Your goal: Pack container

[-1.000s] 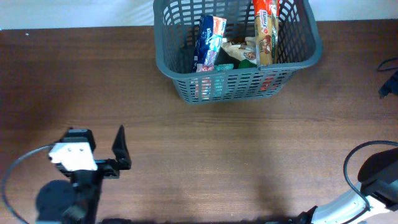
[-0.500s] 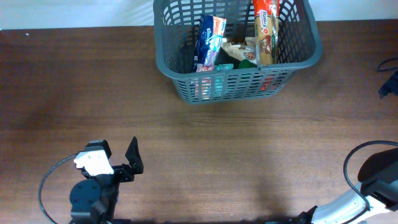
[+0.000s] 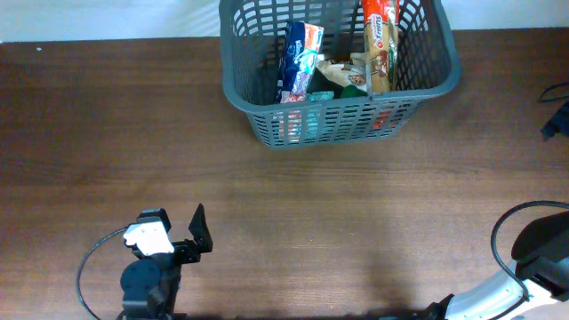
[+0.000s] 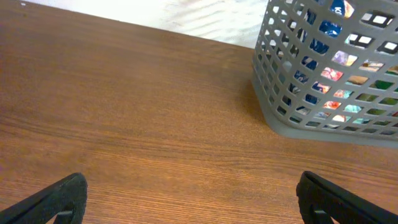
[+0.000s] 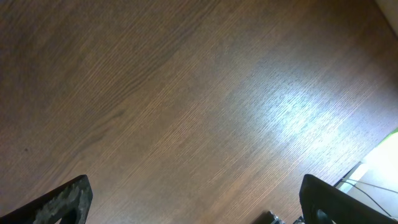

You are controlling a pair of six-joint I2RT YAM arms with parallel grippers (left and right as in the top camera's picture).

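The dark grey basket (image 3: 258, 107) stands at the back centre of the wooden table. It holds a blue packet (image 3: 298, 60), a tall orange-red biscuit pack (image 3: 379, 44) and some green and beige packets between them. My left gripper (image 3: 178, 233) is open and empty, low near the table's front left, far from the basket. In the left wrist view the gripper (image 4: 199, 208) frames bare wood, with the basket (image 4: 280, 93) at the upper right. My right gripper (image 5: 199, 208) is open and empty over bare wood; only its arm (image 3: 533, 258) shows at the overhead view's front right.
A white surface (image 3: 107, 18) runs along the table's back edge. A dark cable and an object (image 3: 556, 111) sit at the right edge. A bright green-white strip with cables (image 5: 379, 165) shows beyond the table edge in the right wrist view.
My left arm has drawn back toward the front edge and shifted right, its gripper staying open and empty. The basket, its contents and the right arm have not moved.
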